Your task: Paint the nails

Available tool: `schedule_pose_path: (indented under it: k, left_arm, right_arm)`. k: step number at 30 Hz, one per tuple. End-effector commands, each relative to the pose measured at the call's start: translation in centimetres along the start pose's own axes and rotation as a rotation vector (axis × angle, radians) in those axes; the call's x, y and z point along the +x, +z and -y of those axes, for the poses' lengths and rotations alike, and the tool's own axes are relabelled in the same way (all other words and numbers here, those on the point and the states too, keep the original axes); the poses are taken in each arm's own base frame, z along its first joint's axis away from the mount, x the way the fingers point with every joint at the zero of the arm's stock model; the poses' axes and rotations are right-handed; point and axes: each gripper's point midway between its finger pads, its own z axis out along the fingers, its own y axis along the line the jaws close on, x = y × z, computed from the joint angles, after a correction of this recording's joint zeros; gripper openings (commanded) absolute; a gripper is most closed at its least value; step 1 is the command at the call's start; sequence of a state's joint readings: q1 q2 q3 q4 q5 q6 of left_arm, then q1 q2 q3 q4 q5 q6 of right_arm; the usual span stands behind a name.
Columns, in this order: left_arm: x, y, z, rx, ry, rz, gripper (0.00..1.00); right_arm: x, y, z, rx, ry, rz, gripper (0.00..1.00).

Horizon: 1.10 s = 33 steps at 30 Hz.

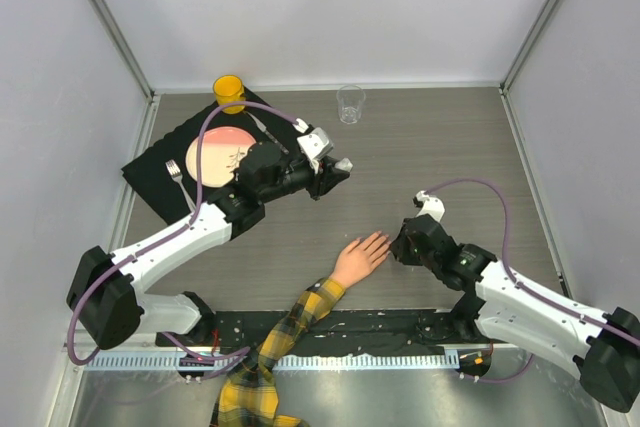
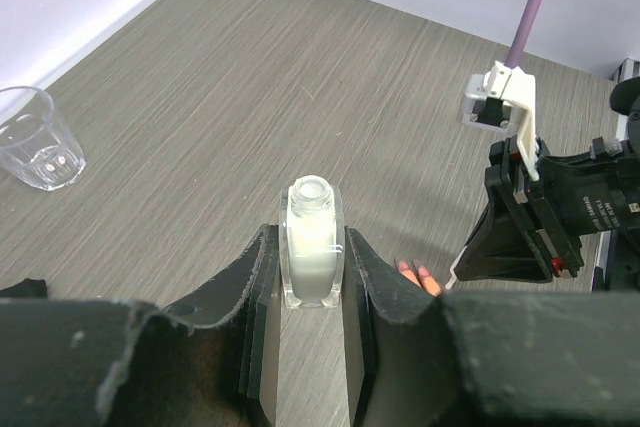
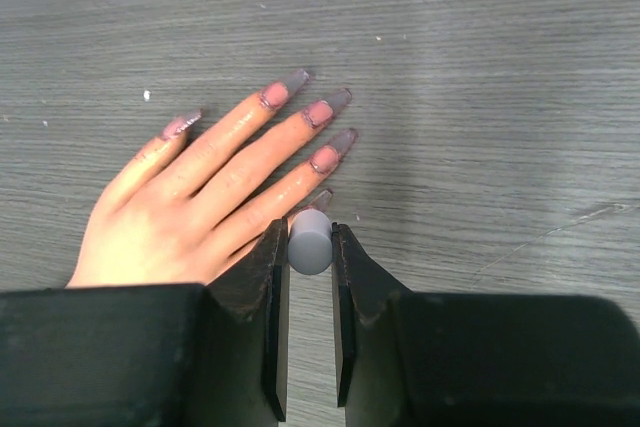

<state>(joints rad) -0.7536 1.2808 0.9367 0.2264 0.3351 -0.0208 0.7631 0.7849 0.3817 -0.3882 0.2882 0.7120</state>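
The peach mannequin hand (image 1: 360,259) lies palm down on the table, its arm in a yellow-black plaid sleeve (image 1: 285,327). Its long nails (image 3: 338,99) look glossy and greyish-pink. My right gripper (image 3: 310,247) is shut on a small white cap (image 3: 310,240), held just above the little finger's nail (image 3: 320,197). In the top view that right gripper (image 1: 400,245) sits at the fingertips. My left gripper (image 2: 312,272) is shut on a clear uncapped bottle (image 2: 312,247) of pale liquid. It holds the bottle raised behind the hand, where the left gripper (image 1: 340,169) appears in the top view.
A clear glass (image 1: 350,103) stands at the back centre, also seen as the glass (image 2: 38,152) in the left wrist view. A yellow cup (image 1: 229,92), pink plate (image 1: 222,154) and fork (image 1: 178,175) rest on a black mat (image 1: 150,169) at back left. Walls enclose three sides.
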Motion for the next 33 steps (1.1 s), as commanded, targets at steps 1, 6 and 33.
schedule_pose_path:
  k: [1,6,33]
  left_arm:
    - [-2.55,-0.12,0.05,0.001,0.039,0.071,0.0]
    - [-2.64,-0.08,0.16,0.006,0.04,0.071,0.0]
    - [-2.49,-0.04,0.29,0.014,0.036,0.059,0.0]
  right_arm:
    - [-1.29,0.12,-1.11,-0.025,0.003,0.028,0.01]
    - [-1.41,0.18,-1.21,-0.029,0.001,0.032,0.01]
    - [-1.35,0.07,-1.12,-0.028,0.009,0.033,0.01]
